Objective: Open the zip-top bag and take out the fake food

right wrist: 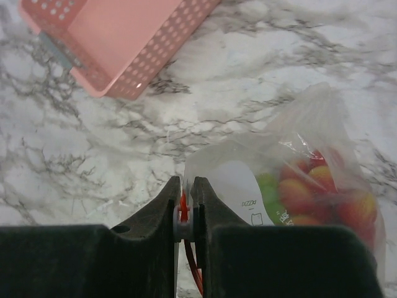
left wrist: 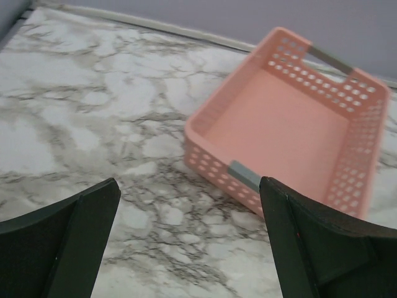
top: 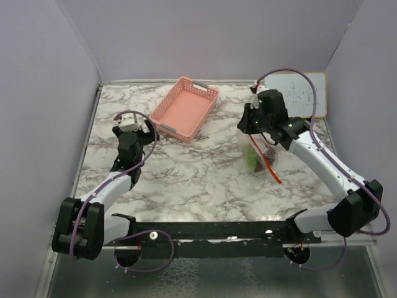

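Observation:
The zip-top bag [right wrist: 291,167] is see-through and crinkly, with a red-orange zip strip [right wrist: 184,211] at its mouth. My right gripper [right wrist: 184,186] is shut on that strip and holds the bag up above the table. The fake food [right wrist: 310,192], red, orange and green pieces, sits inside the bag. In the top view the bag [top: 260,155] hangs below my right gripper [top: 251,124] at the right of the table, its strip trailing down. My left gripper [left wrist: 189,205] is open and empty, raised over the table at the left [top: 139,133], near the pink basket.
A pink mesh basket [top: 184,108] stands empty at the back middle; it also shows in the left wrist view [left wrist: 291,124] and the right wrist view [right wrist: 118,37]. A white board [top: 304,93] lies at the back right. Walls close in the table on three sides.

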Robot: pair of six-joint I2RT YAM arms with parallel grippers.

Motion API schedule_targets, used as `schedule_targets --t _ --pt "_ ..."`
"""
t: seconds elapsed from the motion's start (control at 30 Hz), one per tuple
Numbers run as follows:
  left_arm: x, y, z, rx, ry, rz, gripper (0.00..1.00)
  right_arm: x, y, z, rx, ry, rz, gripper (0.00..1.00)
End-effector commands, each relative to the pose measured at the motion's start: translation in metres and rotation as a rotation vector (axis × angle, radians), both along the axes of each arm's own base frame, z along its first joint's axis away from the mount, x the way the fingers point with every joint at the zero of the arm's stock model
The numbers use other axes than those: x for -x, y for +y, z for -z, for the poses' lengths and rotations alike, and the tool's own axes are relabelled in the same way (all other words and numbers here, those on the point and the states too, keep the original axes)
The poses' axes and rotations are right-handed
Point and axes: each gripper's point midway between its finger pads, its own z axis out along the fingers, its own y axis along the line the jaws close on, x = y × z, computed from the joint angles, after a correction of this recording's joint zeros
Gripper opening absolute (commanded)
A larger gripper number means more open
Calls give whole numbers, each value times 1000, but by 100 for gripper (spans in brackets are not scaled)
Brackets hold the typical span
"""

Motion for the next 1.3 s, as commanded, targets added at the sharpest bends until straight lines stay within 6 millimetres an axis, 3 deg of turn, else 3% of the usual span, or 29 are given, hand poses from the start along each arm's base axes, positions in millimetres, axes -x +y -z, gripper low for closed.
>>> schedule_targets --t 0.0,0.2,0.37,0.43,0.5,0.57,0.63,0.77,1.07,1.17,1.27 --pt "8 -75 -37 -12 -103 278 98 0 67 -6 -10 -71 -248 1" --pt "31 -153 -54 -6 -180 638 99 25 95 -1 -99 -89 -458 1" --pt "50 -202 -50 17 -208 917 98 39 90 22 -74 -47 -494 14" --pt "54 -219 -48 51 -206 994 90 46 89 24 -78 -53 -513 17" --pt "57 -237 -44 63 -196 1059 80 48 83 24 -72 -61 -488 35" --pt "59 -254 -36 50 -171 1107 78 47 76 26 -50 -71 -451 51" --pt "58 -267 -30 36 -153 1130 78 48 69 30 -26 -73 -435 59" --pt "63 -283 -24 13 -155 1166 79 55 60 45 5 -46 -421 62" --pt "62 -285 -3 1 -121 1160 76 77 68 52 -52 -51 -527 64" --pt "60 -285 -1 -2 -113 1157 74 84 66 48 -57 -70 -540 64" --pt "59 -284 1 -7 -106 1149 73 90 68 30 -97 -134 -557 63"
